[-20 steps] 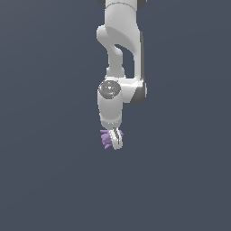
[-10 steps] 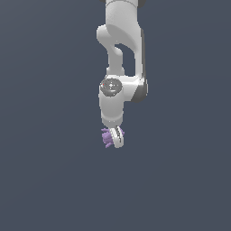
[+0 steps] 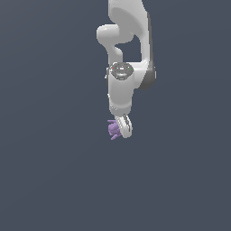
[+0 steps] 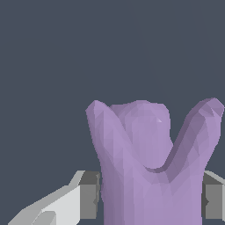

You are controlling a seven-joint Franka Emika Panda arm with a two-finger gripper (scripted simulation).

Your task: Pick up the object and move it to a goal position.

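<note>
Carrying step, by the look of it: lump already gripped and, judging by the uniform grey all round, apparently clear of any surface. Best done with a steady, unhurried move toward the goal, grip kept firm, wrist kept level so the prongs cannot lever the lump out of the pads. No goal marker visible in either view, so direction cannot be judged. No desk edge or corner visible either; nothing to place things against.

Gripper (image 3: 122,130) closed partway, pads (image 4: 89,195) pressed against opposite flanks of the purple lump (image 4: 149,167), two thick prongs rising past them. In the exterior view, lump (image 3: 113,129) pinched at the fingertips, poking out toward the exterior view's left, directly below the white arm (image 3: 122,85).
</note>
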